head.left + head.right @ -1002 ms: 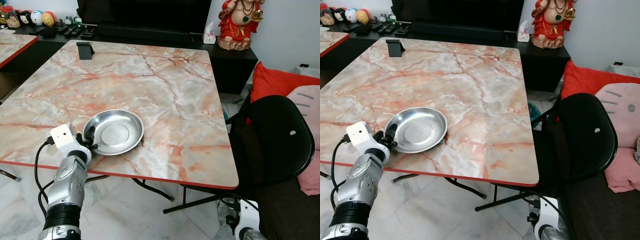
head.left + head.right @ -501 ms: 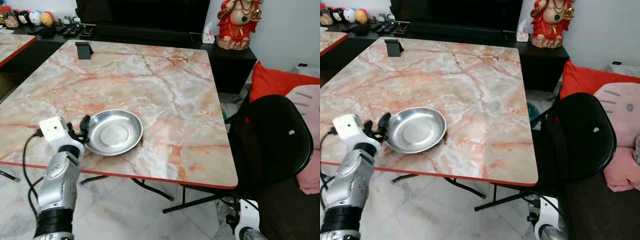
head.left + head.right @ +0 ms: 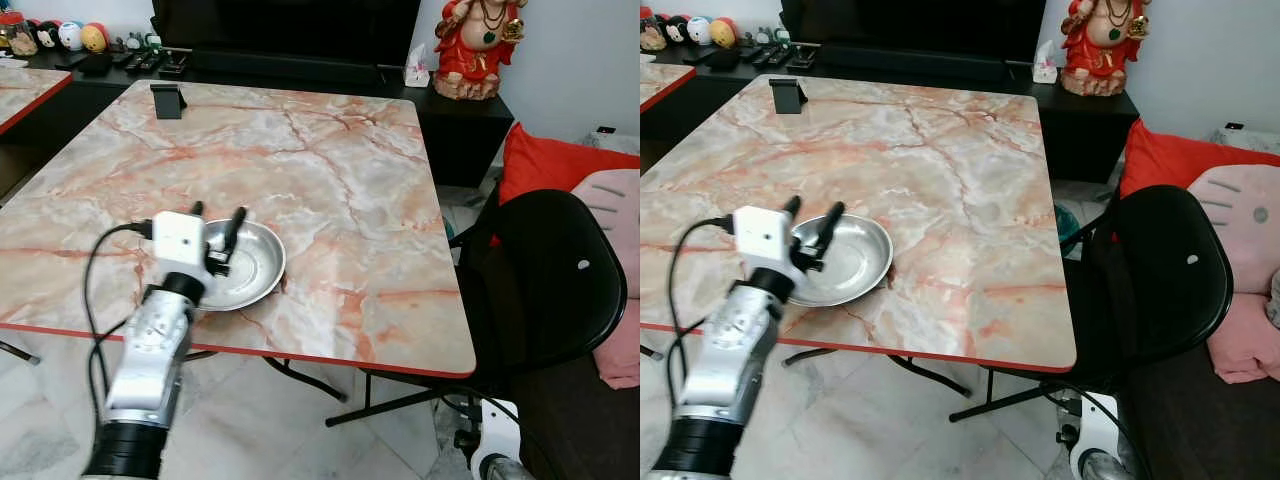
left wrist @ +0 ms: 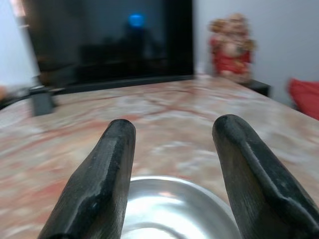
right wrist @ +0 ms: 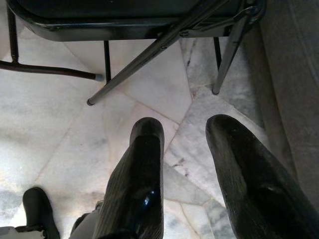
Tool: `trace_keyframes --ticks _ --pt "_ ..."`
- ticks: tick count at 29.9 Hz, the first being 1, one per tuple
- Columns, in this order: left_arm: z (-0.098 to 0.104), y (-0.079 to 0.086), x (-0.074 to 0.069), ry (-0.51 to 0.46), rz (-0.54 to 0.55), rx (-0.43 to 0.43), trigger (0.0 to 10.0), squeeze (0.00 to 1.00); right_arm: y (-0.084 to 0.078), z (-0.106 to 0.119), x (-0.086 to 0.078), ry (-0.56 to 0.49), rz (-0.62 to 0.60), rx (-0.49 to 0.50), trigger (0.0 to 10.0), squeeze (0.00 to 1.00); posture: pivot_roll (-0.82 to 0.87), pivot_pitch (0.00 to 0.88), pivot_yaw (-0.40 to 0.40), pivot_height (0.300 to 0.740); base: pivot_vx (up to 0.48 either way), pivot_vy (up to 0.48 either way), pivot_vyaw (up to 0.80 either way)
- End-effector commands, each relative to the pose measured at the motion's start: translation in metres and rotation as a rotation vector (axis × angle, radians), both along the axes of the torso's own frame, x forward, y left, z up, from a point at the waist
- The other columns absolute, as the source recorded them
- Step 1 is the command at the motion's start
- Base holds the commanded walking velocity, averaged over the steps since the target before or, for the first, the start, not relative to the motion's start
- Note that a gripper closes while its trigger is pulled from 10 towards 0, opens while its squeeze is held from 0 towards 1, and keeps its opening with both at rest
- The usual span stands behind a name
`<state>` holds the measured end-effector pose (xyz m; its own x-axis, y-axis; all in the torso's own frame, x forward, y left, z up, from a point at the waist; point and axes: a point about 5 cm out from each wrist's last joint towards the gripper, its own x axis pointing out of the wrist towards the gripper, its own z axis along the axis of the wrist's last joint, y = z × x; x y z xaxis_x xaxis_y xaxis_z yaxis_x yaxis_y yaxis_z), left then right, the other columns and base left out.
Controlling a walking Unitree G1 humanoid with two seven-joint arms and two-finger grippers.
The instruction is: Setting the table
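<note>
1. Pink-veined marble covers the surface (image 3: 330, 170), which is edged in red.
2. A black folding chair (image 3: 545, 280) is set at its right side, beside red and pink cushions.
3. A steel plate (image 3: 255, 265) is laid near the surface's front edge.
4. The left gripper (image 3: 215, 232) is held well above the plate's left part, fingers spread, nothing gripped.
5. The right gripper (image 5: 187, 164) is hung over the marble floor, fingers parted.
</note>
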<state>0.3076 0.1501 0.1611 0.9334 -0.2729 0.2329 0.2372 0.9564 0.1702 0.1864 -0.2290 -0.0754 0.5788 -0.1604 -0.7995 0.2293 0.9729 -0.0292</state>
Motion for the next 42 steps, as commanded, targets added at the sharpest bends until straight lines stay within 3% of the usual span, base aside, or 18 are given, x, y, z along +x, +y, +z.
trace_keyframes --ticks 1,4,8,12,17,20,28,42 --pt "-0.005 -0.011 -0.002 0.004 -0.049 0.033 10.0 0.0 0.001 -0.001 -0.001 -0.006 -0.018 0.005 10.0 0.0 0.05 0.0 -0.039 0.74 0.0 0.0 0.0" --pt "-0.002 -0.022 0.0 -0.001 -0.087 0.018 10.0 0.0 0.004 -0.002 -0.002 -0.008 -0.033 0.012 10.0 0.0 0.04 0.0 -0.021 0.74 0.0 0.0 0.0" --pt "-0.001 -0.024 0.002 -0.002 -0.102 0.007 10.0 0.0 0.009 -0.003 -0.003 -0.009 -0.047 0.023 10.0 0.0 0.03 0.0 0.005 0.74 0.0 0.0 0.0" --pt "-0.002 -0.019 0.004 0.003 -0.103 0.01 10.0 0.0 0.014 -0.005 -0.004 -0.008 -0.051 0.032 10.0 0.0 0.01 0.0 0.031 0.74 0.0 0.0 0.0" --pt "-0.007 -0.007 0.01 0.027 -0.018 -0.014 10.0 0.0 0.018 -0.005 -0.004 -0.006 -0.034 0.039 10.0 0.0 -0.02 0.0 0.036 0.74 0.0 0.0 0.0" --pt "-0.012 -0.003 0.01 0.046 0.03 -0.071 10.0 0.0 0.018 -0.006 -0.005 -0.004 -0.043 0.036 10.0 0.0 -0.03 0.0 0.036 0.74 0.0 0.0 0.0" --pt "-0.022 -0.008 0.01 0.057 0.052 -0.072 10.0 0.0 0.014 -0.008 -0.01 0.012 -0.071 0.024 10.0 0.0 -0.02 0.0 0.019 0.74 0.0 0.0 0.0" --pt "-0.026 -0.011 0.008 0.044 0.043 -0.05 10.0 0.0 0.009 -0.009 -0.015 0.014 -0.086 0.02 10.0 0.0 0.0 0.0 -0.004 0.74 0.0 0.349 0.0"
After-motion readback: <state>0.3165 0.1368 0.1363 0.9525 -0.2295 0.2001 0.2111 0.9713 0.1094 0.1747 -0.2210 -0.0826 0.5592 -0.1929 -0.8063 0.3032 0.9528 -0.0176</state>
